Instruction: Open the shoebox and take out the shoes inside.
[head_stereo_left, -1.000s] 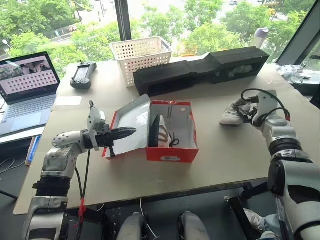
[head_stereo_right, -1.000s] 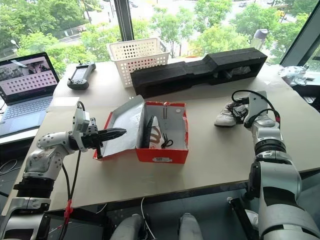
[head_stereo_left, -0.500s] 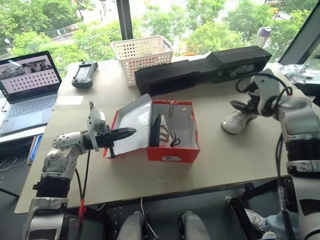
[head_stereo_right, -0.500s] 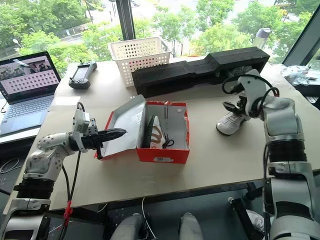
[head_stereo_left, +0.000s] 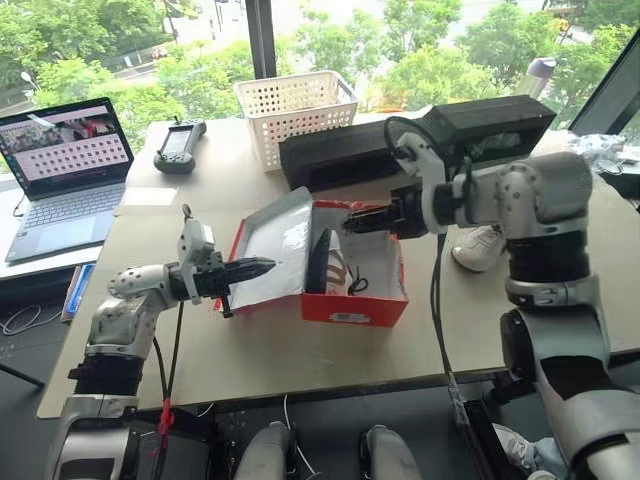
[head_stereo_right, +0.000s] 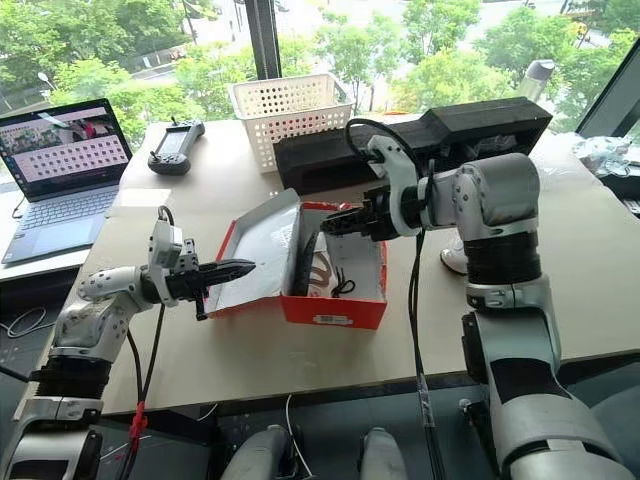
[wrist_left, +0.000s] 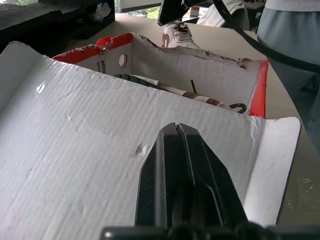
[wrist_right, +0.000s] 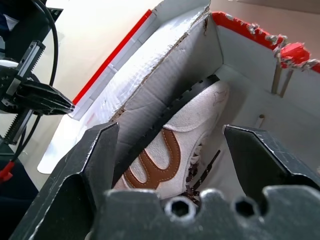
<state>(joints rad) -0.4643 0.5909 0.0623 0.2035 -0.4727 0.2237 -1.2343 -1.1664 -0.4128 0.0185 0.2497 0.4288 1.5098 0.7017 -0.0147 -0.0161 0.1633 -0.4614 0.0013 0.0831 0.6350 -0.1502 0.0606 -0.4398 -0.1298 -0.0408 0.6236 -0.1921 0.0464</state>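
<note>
Right gripper (wrist_right: 167, 145) wide open — holding nothing.

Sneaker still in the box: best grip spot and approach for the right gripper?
Probably from above, jaws across its narrow width. The sneaker stands on its side along the lid-side wall of the shoebox, dark sole toward the open lid, upper facing the box's free interior. The open right gripper already hovers over it. Pinch sole edge against upper, mid-length by the brown stripe; the wall blocks a sideways entry.

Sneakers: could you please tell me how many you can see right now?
2: one sneaker on its side inside the open shoebox; the other sneaker on the table, behind the right arm.
</note>
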